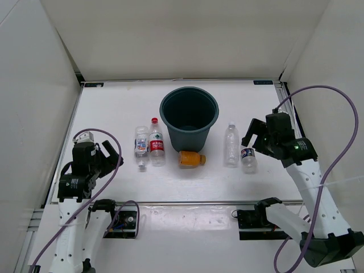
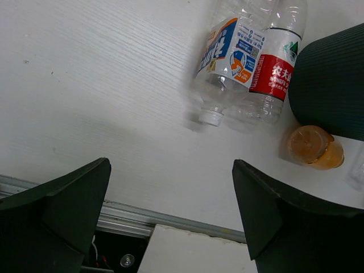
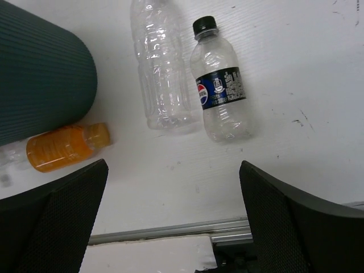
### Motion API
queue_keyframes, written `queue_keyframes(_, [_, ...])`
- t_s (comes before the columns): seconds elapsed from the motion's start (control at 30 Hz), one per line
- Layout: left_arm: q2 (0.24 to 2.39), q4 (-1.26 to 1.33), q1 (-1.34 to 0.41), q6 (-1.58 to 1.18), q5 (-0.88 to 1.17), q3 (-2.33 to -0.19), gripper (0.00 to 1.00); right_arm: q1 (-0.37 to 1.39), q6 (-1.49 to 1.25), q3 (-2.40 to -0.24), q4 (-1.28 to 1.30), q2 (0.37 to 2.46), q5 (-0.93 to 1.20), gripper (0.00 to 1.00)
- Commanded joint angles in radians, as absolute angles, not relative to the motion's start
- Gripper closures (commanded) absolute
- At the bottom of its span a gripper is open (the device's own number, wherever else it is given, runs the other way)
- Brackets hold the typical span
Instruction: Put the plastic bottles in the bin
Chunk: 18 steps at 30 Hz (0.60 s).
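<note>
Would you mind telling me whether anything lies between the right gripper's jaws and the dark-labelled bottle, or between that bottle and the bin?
Nothing visible lies between the open jaws of the right gripper and the dark-labelled bottle. The plain clear bottle lies alongside it on the side towards the bin; a lifted carry would probably clear it.

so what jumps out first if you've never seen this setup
The dark teal bin stands mid-table. The orange bottle lies at its near side, the blue-labelled bottle and red-labelled bottle on its left, the plain clear bottle and black-capped bottle on its right. The left claw and right claw are open, empty.
</note>
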<state>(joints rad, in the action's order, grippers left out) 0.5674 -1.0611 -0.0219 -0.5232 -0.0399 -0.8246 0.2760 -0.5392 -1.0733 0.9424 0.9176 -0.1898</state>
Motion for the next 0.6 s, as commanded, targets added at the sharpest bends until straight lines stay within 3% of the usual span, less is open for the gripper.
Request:
queue_keyframes(0.0, [0.551, -1.045, -0.025, -0.515, -0.028, -0.824, 0.0, 0.273, -0.554, -1.124, 0.946, 0.933, -0.261, 0.0])
queue_keyframes(0.27, [0.551, -1.045, -0.025, -0.515, -0.018, -0.824, 0.0, 0.229, -0.597, -1.259, 1.028, 1.171, -0.423, 0.0])
queue_keyframes(0.5, [0.551, -1.045, -0.025, -0.515, -0.028, -0.824, 0.0, 0.039, -0.494, -1.4, 1.019, 1.506, -0.175, 0.02])
queue_keyframes(0.57, [0.541, -1.045, -0.025, -0.515, -0.028, -0.824, 0.0, -0.001, -0.46, -1.425, 1.019, 1.63, -0.076, 0.08])
